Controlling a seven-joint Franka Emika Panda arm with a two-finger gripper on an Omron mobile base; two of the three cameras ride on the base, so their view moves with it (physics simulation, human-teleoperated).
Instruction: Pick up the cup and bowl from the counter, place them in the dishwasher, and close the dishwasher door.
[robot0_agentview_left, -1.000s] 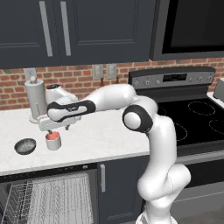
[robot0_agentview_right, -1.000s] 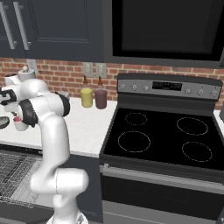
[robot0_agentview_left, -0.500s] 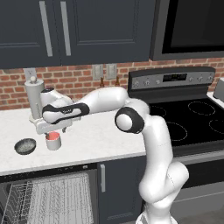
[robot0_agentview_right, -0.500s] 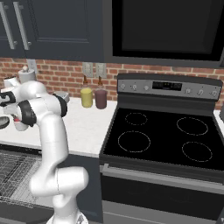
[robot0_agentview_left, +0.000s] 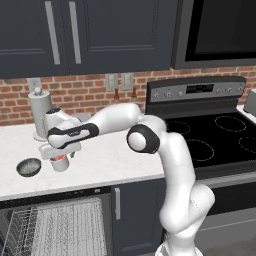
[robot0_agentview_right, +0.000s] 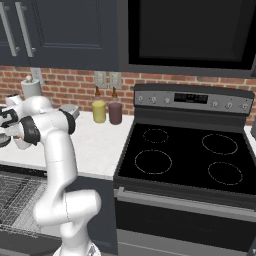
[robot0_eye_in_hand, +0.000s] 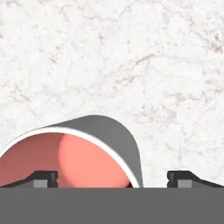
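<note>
My gripper (robot0_eye_in_hand: 111, 177) is hanging spread wide over the cup (robot0_eye_in_hand: 74, 153), one fingertip (robot0_eye_in_hand: 43, 177) over its salmon inside, the other (robot0_eye_in_hand: 186, 177) beyond its wall at 3 o'clock. The cup (robot0_agentview_left: 60, 161) is standing upright on the bench (robot0_agentview_left: 105, 165). The bowl (robot0_agentview_left: 29, 167) is sitting near it at 9 o'clock. The dishwasher (robot0_agentview_left: 55, 225) rack is showing below.

We see a yellow bottle (robot0_agentview_right: 99, 111) just beside a maroon bottle (robot0_agentview_right: 115, 113), a black stovetop (robot0_agentview_right: 187, 158), and a paper towel roll (robot0_agentview_left: 40, 113).
</note>
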